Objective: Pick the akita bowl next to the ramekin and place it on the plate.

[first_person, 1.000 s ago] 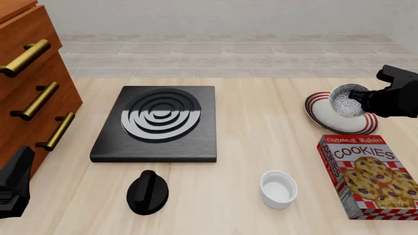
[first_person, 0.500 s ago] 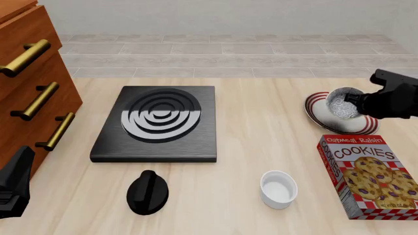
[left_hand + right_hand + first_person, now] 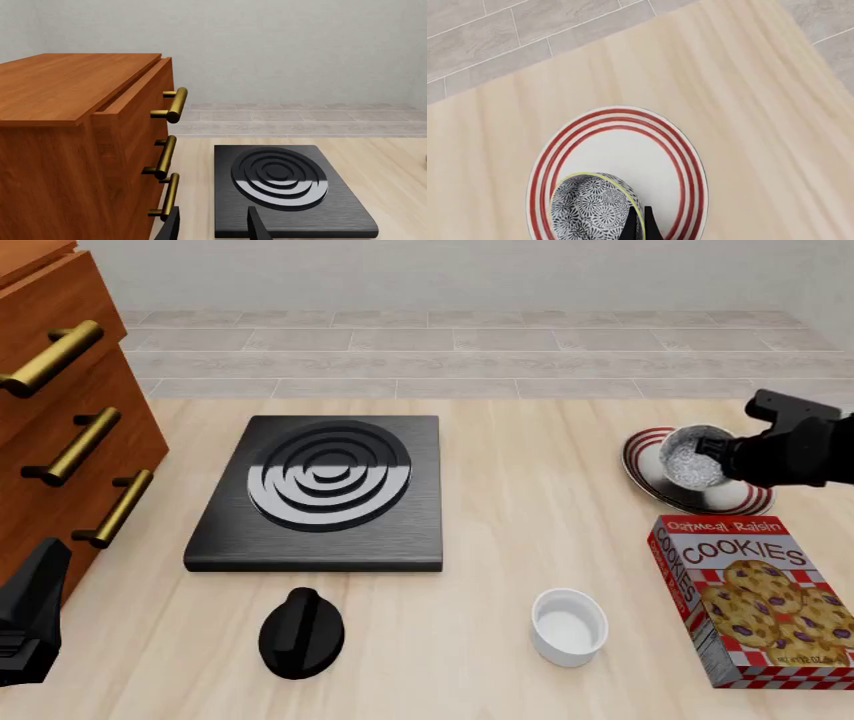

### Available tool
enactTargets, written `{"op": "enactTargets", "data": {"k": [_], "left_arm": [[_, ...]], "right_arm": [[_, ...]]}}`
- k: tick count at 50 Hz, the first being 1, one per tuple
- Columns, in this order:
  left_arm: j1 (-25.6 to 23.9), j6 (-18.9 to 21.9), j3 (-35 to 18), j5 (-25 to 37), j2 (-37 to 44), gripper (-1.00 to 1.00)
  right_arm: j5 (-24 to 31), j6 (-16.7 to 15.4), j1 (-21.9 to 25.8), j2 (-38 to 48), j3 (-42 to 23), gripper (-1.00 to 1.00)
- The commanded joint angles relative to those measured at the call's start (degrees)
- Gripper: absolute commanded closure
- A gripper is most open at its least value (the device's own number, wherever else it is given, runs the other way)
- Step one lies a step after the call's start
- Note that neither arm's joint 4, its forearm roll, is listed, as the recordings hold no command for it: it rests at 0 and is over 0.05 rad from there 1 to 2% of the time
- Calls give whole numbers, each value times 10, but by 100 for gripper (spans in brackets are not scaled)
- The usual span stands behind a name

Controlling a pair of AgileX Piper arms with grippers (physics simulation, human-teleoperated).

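Observation:
The akita bowl [image 3: 693,457], speckled black and white, hangs tilted just over the red-ringed plate [image 3: 654,480] at the table's right. My right gripper [image 3: 722,452] is shut on its rim. In the right wrist view the two thin fingertips [image 3: 631,226] pinch the bowl [image 3: 590,207] rim, with the plate [image 3: 627,150] spread beneath. Whether the bowl touches the plate I cannot tell. The white ramekin [image 3: 570,625] stands alone near the front edge. My left gripper [image 3: 213,227] stays open and empty at the front left [image 3: 30,615], beside the drawers.
A cookie box [image 3: 757,600] lies just in front of the plate. A black stove burner [image 3: 324,490] sits mid-table, with a black knob [image 3: 303,632] in front of it. A wooden drawer cabinet [image 3: 60,430] with brass handles fills the left side.
The right gripper has carried the bowl slightly left and lower, closer to the plate. The left arm has stayed still.

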Motion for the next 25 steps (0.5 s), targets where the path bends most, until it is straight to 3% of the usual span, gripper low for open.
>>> {"op": "enactTargets", "data": {"k": [1,25], "left_arm": [[0,0,0,0,0,-100],[0,0,0,0,0,-100]], "right_arm": [[-3,1,2,8,-8,100],[-11,-2,1,25,-13,100]]}}
